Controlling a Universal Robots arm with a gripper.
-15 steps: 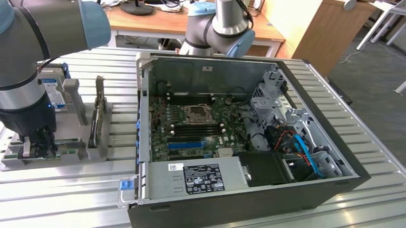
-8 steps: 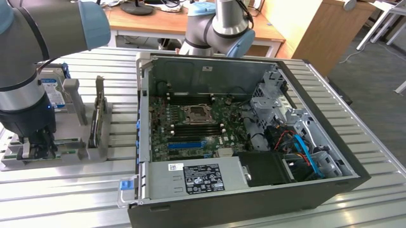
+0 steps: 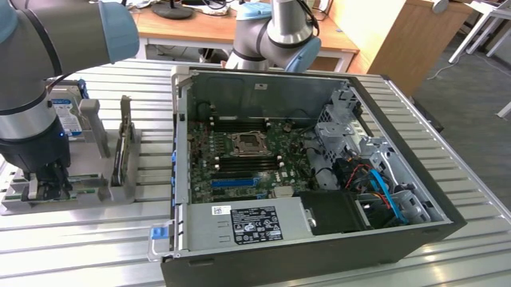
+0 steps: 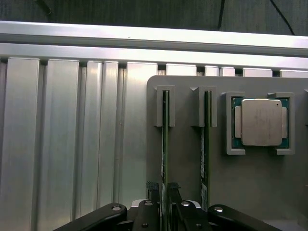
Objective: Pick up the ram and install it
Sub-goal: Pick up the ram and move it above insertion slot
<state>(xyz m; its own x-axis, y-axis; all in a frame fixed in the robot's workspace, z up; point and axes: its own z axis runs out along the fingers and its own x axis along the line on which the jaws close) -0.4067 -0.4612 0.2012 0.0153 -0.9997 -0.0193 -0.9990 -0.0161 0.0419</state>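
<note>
The ram (image 4: pixel 164 139) is a thin green stick standing on edge in a slot of the grey holder (image 4: pixel 185 159). My gripper (image 4: pixel 163 192) straddles its middle, with the stick running between the two sides. A second green stick (image 4: pixel 206 139) stands in the neighbouring slot, close beside it. In the exterior view my gripper (image 3: pixel 45 185) is down at the grey holder (image 3: pixel 80 200) on the exterior view's left, beside the open computer case (image 3: pixel 367 95). Black memory slots (image 3: pixel 248 156) lie on the motherboard inside the case.
A square processor chip (image 4: pixel 261 122) sits in its own pocket of the holder. A silver drive with a blue-white label (image 3: pixel 70 119) and an upright card (image 3: pixel 124 143) stand on the holder behind my gripper. The ribbed metal table (image 3: pixel 96 251) surrounds everything.
</note>
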